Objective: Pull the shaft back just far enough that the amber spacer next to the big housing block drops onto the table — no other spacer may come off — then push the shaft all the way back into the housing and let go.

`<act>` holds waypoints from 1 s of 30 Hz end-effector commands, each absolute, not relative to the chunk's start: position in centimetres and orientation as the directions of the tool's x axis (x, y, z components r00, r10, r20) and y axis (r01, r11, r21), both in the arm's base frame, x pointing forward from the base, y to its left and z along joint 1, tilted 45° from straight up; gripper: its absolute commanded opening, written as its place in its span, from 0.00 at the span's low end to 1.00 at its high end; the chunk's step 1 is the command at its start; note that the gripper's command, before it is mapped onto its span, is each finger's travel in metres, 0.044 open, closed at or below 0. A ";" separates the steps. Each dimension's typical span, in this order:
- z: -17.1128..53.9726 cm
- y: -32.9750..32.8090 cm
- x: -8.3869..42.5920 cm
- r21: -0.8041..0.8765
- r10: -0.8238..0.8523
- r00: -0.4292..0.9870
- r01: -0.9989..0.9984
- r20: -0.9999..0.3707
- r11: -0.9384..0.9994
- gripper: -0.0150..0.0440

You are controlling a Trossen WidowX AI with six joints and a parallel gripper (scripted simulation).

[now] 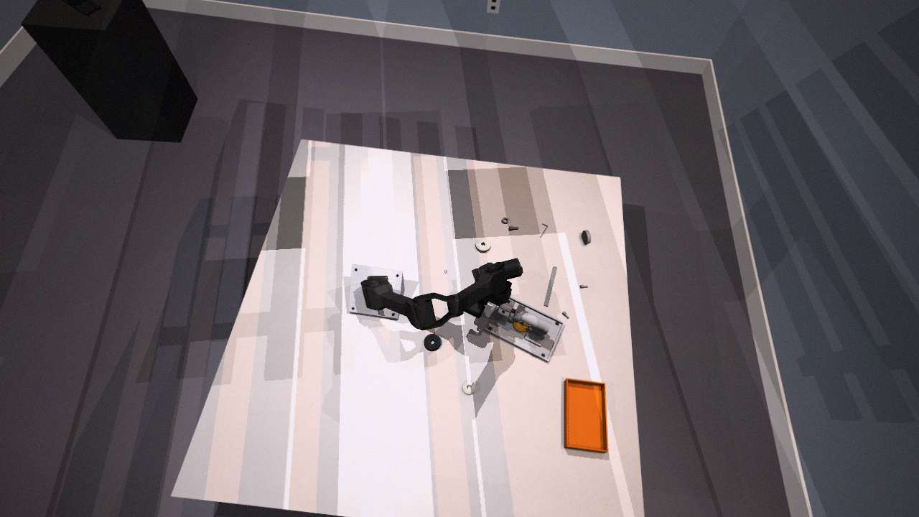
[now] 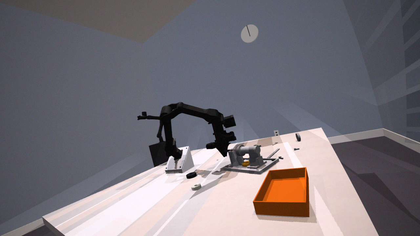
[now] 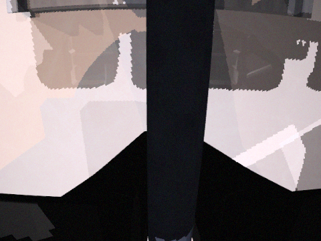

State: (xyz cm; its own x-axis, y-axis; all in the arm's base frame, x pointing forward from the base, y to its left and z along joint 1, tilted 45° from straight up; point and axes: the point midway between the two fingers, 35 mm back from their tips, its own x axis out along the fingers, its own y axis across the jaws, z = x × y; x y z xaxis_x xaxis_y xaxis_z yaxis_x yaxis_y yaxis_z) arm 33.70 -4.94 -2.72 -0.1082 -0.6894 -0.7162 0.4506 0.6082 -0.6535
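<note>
Clamping narrowly on what is apparently the shaft's (image 2: 229, 150) near end with the gripper (image 1: 477, 312) (image 2: 225, 154) (image 3: 165, 141); seeing the amber spacer (image 1: 520, 326) (image 2: 245, 163) lying low, near-flat, over the base plate (image 1: 547, 357) (image 2: 258, 171), below the barrel (image 2: 249, 149); seemingly finishing the drop; now needing a straight push fully home, without snagging the spacer, before letting go.

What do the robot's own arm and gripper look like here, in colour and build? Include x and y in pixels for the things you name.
The arm is black nearly throughout, with chunky, angular joint housings and slimmer links; from above, one section has an open, roughly hexagonal gap. The gripper (image 2: 225, 153) is black too, its outline tapering toward the tip in the exterior view. No sleeve or bright marking shows; cables can't be made out.
</note>
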 end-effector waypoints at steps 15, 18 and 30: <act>-2.3 -5.2 34.8 -0.651 -0.693 -0.096 0.455 -0.715 0.608 0.25; -2.3 -5.3 34.9 -0.651 -0.693 -0.096 0.455 -0.715 0.608 0.25; -2.2 -5.5 35.3 -0.651 -0.693 -0.096 0.455 -0.715 0.608 0.25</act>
